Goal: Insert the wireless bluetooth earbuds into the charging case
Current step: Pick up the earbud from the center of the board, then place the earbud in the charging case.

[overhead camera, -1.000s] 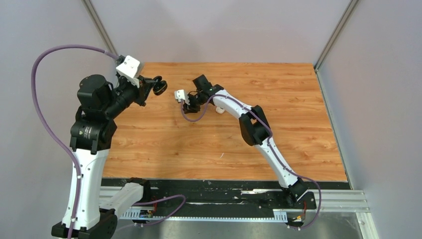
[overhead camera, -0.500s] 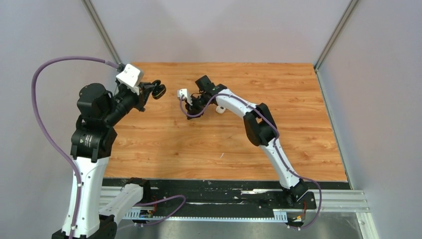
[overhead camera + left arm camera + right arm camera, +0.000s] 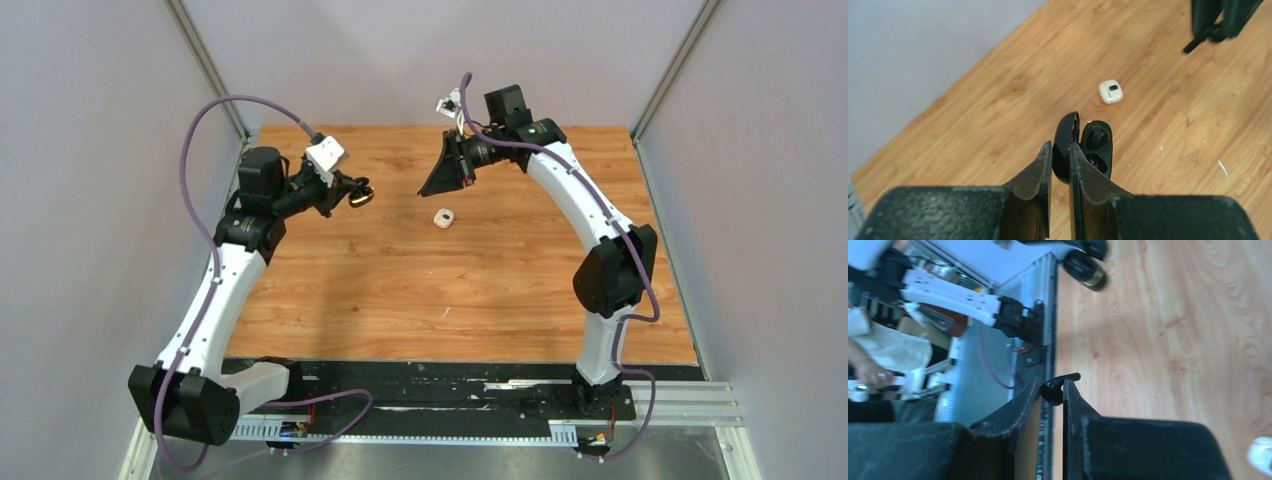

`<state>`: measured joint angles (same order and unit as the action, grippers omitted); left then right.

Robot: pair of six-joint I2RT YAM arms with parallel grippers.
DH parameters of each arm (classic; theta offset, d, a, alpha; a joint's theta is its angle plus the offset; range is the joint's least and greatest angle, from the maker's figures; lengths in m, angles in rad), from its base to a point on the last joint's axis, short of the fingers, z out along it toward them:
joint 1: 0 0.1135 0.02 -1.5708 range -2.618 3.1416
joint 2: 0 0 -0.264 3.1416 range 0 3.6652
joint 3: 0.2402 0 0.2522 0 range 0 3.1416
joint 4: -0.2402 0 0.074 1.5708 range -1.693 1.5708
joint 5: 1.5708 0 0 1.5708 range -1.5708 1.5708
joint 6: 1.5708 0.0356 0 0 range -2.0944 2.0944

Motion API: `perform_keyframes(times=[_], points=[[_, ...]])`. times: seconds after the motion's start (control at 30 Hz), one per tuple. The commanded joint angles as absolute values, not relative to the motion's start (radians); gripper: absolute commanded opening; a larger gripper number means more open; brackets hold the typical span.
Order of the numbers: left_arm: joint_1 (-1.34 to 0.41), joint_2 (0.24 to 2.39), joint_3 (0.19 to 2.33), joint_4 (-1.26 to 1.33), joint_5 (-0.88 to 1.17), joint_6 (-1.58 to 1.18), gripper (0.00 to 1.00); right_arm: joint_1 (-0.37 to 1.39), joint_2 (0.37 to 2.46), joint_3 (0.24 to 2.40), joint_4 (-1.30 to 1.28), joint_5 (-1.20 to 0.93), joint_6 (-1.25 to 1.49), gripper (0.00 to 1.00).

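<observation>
**Item 1: charging case** [image 3: 1096,142]. Black, lid hinged open, held off the counter [image 3: 400,290] at its far left. The left end effector [image 3: 1060,150] is pressed together on the upright lid, which leaves the 2 wells of the base clear and turned toward the other arm. That seems to be the reason for gripping the lid and not the body. The wells are dark and glossy, and I cannot tell whether a bud already sits in either of them.

**Item 2: black earbud** [image 3: 1068,377]. Tiny and stemmed. The right end effector [image 3: 1050,387] pinches it by the bulb end and its stem pokes out sideways past the fingertips. Held that way, the stem is free to lead into a well.

**Item 3: white rounded item** [image 3: 444,217]. It lies on the counter between the 2 arms, touching neither. It is too small to say whether it is a bud or a case.

**Arm poses.** The left arm reaches forward in a long arc, with its wrist roughly level and pointing right. The right arm is raised high and arched over the far edge of the counter, with its fingers angled down and left toward the case but well apart from it.

**Judgement.** The earbud is being carried to the case, and insertion is not yet begun.
</observation>
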<state>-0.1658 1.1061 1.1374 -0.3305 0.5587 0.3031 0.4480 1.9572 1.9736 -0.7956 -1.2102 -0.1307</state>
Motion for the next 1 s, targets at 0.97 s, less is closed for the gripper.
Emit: perform_keyframes(times=[0.97], points=[[-0.412, 1.159, 1.071, -0.008, 0.471, 0.146, 0.0, 0.534, 1.946, 2.213, -1.032, -1.022, 0.089, 0.0]])
